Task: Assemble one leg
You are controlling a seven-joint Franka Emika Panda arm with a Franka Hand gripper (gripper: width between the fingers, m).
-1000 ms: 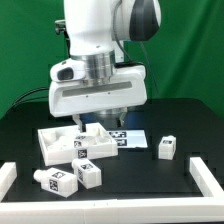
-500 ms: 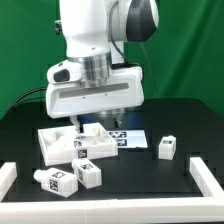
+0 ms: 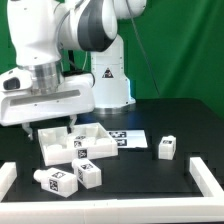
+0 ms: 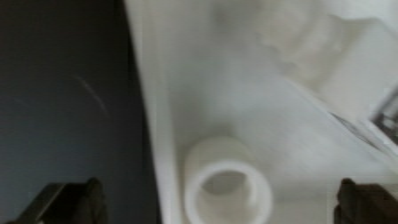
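Three stubby white legs with black-and-white tags lie on the black table: one at the exterior view's right and two at the front left. My gripper hangs open and empty over the left end of the large white tray-like piece, apart from every leg. In the blurred wrist view, the gripper has its dark fingertips wide apart. They straddle the left wall of the tray-like piece and a round socket in it. A leg lying in the tray-like piece shows at the wrist view's upper right.
The marker board lies just right of the tray-like piece. White raised rims stand at the table's front left and front right. The robot's base stands at the back.
The arm has swung to the exterior view's left, from above the middle of the tray-like piece to above its left end. The gripper stays open. The parts have not moved.
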